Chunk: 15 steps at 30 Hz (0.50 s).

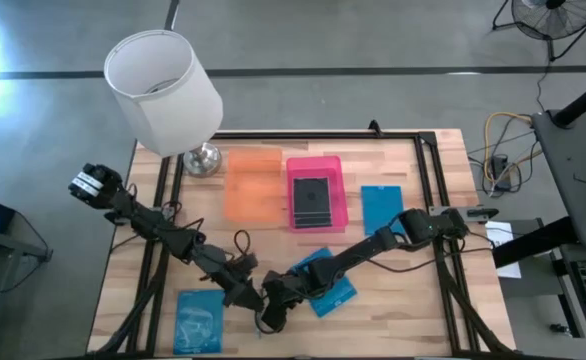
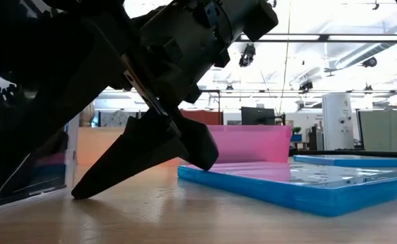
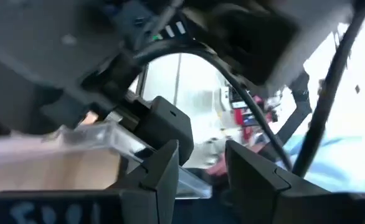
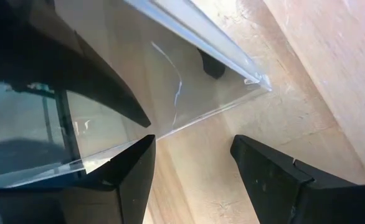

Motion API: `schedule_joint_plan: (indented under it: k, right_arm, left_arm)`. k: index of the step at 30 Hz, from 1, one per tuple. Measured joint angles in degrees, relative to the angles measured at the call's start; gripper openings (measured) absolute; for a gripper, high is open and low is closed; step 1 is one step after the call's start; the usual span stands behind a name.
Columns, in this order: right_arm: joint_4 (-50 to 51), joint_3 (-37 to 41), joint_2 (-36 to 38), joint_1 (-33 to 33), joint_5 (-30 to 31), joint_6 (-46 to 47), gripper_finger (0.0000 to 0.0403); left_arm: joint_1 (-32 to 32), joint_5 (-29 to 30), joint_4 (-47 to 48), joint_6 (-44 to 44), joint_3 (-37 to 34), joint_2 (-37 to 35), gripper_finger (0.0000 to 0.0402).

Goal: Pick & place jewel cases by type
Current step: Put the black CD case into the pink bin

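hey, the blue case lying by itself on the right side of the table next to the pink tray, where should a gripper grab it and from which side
Probably by an edge, coming from above. That blue case lies flat on the table, so its thin sides are the only parts two fingers can close across. Its far-right edge looks freest; the pink tray crowds the opposite side. The right gripper is nearer, though busy at the front.

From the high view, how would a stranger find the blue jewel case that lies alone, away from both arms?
Find the pink tray at the table's middle. Just to its right lies one blue jewel case, flat on bare wood; unlike the other blue cases, no end effector is near it.
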State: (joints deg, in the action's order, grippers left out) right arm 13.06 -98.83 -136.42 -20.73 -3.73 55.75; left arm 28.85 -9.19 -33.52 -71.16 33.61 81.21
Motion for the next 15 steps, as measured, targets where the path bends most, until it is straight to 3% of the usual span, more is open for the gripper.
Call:
schedule_joint_plan:
  k: [8,13,15]
  right_arm:
    - [0.5,0.2,1.0,0.0,-0.6,-2.6,0.0219]
    - [0.7,1.9,2.2,-0.2,-0.9,-2.1,0.0219]
    - [0.8,1.9,2.2,-0.2,-2.0,-2.0,0.0219]
  left_arm:
    - [5.1,9.3,1.0,20.0,-0.3,0.0,0.0119]
    - [5.3,11.2,3.6,28.3,-1.0,0.0,0.0119]
    - [5.3,11.5,5.9,36.8,-1.1,0.0,0.0119]
